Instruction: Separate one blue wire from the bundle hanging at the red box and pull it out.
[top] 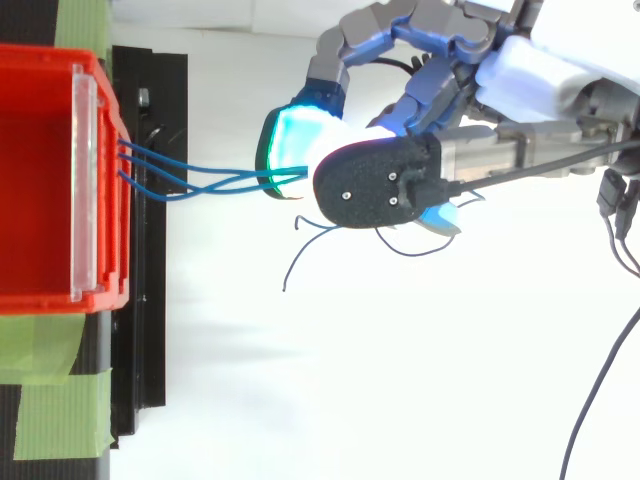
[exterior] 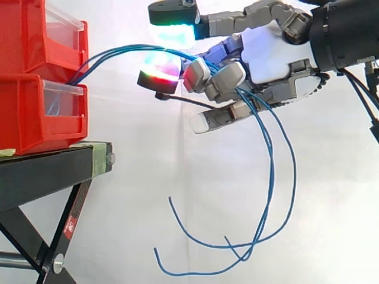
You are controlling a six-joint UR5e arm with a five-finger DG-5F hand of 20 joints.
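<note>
Grasping the blue wires (top: 215, 183) in the hand (exterior: 266, 59), out in the air well right of the stacked red bins (exterior: 29, 112). Entering the side view at its right edge, about level with the upper bin. Fingers curled round the strands, with one glowing pad (exterior: 172, 32) cyan-green above them and another red and green just below. Cannot tell whether every strand or just some sit inside that clench. Leaving the bins at the seam between upper and lower, at the front wall; running nearly level and close together to the fingers; then dropping past the palm in long loops, loose ends dangling free before the white curtain (exterior: 118, 225), lower than the top of the black stand (exterior: 47, 168). Seen from above: spread slightly at the bin wall, converging under the fingertips.
</note>
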